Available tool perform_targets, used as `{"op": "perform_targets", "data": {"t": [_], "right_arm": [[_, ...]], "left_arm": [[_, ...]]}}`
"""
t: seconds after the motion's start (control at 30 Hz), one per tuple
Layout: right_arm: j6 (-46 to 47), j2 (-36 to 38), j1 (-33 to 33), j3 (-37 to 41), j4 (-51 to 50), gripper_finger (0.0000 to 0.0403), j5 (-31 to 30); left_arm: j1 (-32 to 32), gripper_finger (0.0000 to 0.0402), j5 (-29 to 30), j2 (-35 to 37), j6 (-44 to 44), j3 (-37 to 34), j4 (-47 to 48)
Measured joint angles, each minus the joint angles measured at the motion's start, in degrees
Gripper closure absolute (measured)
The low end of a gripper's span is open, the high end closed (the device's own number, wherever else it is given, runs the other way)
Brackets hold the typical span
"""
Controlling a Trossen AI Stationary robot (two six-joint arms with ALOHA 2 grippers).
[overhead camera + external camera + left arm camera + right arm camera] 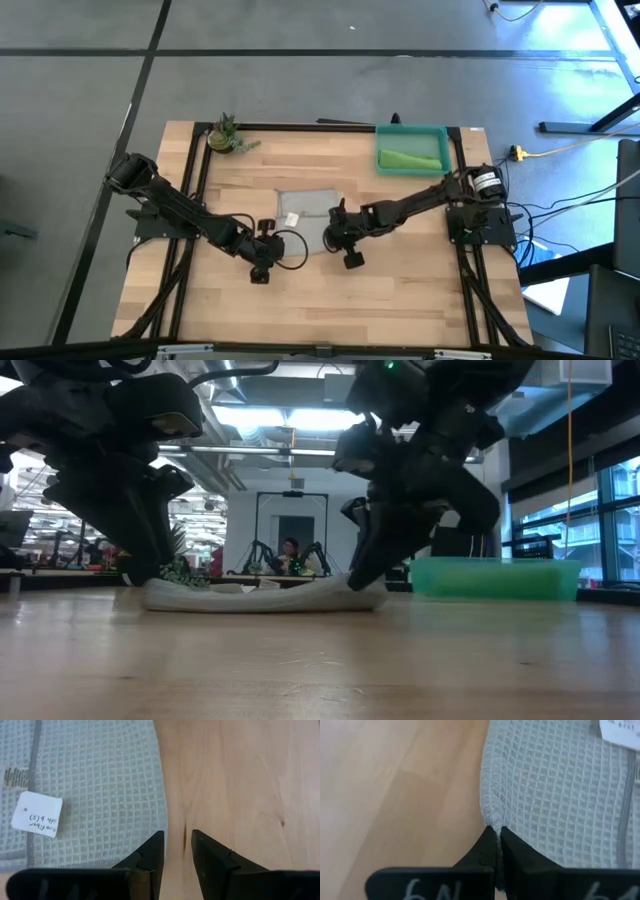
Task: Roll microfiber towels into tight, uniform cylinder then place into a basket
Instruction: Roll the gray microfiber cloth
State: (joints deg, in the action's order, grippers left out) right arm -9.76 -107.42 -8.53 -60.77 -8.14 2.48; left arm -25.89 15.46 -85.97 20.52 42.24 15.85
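Note:
A light grey waffle-weave towel (pixel 305 215) with a white label (pixel 37 814) lies flat in the middle of the wooden table. My right gripper (pixel 496 831) is shut on its near right corner. At the near left corner my left gripper (pixel 177 840) stands open, one finger over the towel's near edge and the other over bare wood; whether it touches the cloth, I cannot tell. A lime green towel (pixel 410 160) lies inside the teal basket (pixel 440 132) at the far right of the table. My right gripper pinches the grey towel's near right corner (pixel 492 817) between its two fingertips. It comes slanting down from the table's right side. The cloth puckers at the tips; one layer or several, I cannot tell. The rest of the towel (pixel 250 598) lies on the table.
A small potted plant (pixel 225 135) stands at the far left corner. Bare wood (pixel 330 300) stretches from the towel to the table's near edge. In the low view, beyond the table, a person sits among other robot arms.

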Motion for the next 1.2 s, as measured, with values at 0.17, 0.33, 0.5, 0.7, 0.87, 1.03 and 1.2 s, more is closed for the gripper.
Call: {"op": "perform_targets", "data": {"t": [0.17, 0.33, 0.5, 0.7, 0.87, 1.03, 1.2], "right_arm": [[0.5, 0.0, 1.0, 0.0, -0.9, 0.0395, 0.1], [0.7, 0.0, 0.9, 0.0, -0.8, 0.0395, 0.2], [2.0, 0.1, 0.9, 0.0, -0.8, 0.0395, 0.2], [2.0, 0.1, 0.9, 0.0, -0.9, 0.0395, 1.6], [2.0, 0.1, 0.9, 0.0, -0.9, 0.0395, 3.6], [2.8, 0.2, 1.8, 0.0, -1.0, 0.0393, 3.8], [3.4, 0.2, 2.6, 0.0, -1.1, 0.0394, 3.7]], "left_arm": [[0.4, 0.0308, 1.8, 0.0, 0.3, 0.0, 0.0], [1.3, 0.0302, 2.1, 0.0, -1.2, 0.0, -0.4], [1.4, 0.0301, 2.2, -0.6, -8.7, 0.0, -0.6], [1.1, 0.0302, 4.1, -3.8, -16.9, 0.0, -0.6], [1.1, 0.0304, 6.0, -6.7, -16.5, 0.0, -1.2], [1.1, 0.0302, 4.3, -7.7, -16.5, 0.1, -1.9], [1.1, 0.0301, 4.0, -7.6, -16.2, 0.1, -1.8]]}}
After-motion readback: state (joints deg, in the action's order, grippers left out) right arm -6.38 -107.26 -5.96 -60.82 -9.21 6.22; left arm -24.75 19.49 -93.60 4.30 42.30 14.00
